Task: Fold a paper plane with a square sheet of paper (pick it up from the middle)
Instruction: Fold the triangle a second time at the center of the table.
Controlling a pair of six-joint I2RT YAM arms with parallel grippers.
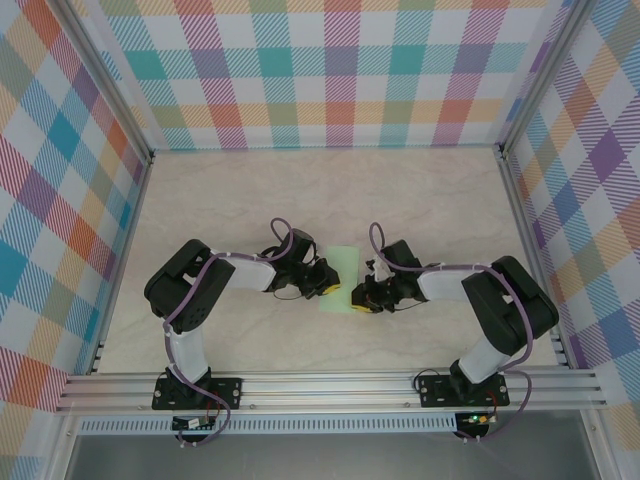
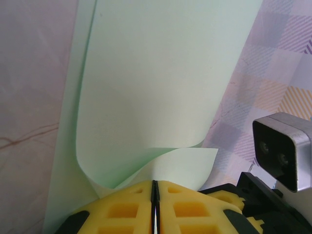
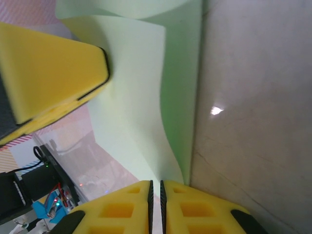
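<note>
Table (image 1: 240, 200) lies bare all round the paper (image 1: 343, 268), walls (image 1: 330, 70) well apart. Left gripper (image 1: 327, 287) and right gripper (image 1: 361, 299) meet it from either side, left jaws closed, seemingly pinching it, right jaws slightly open. Pale green, plain, one layer curls up.

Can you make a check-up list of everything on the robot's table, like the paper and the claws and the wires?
Surface: pale marbled table.
Job's things: square sheet of paper, pale green, curled up between the grippers; not a plane shape yet.
Clutter: nothing seen.
Grippers: left gripper pinches an edge of the sheet; right gripper slightly open at the sheet.
Cables: purple cables loop along both arms.
Surroundings: checked walls; metal rail at the front.
</note>
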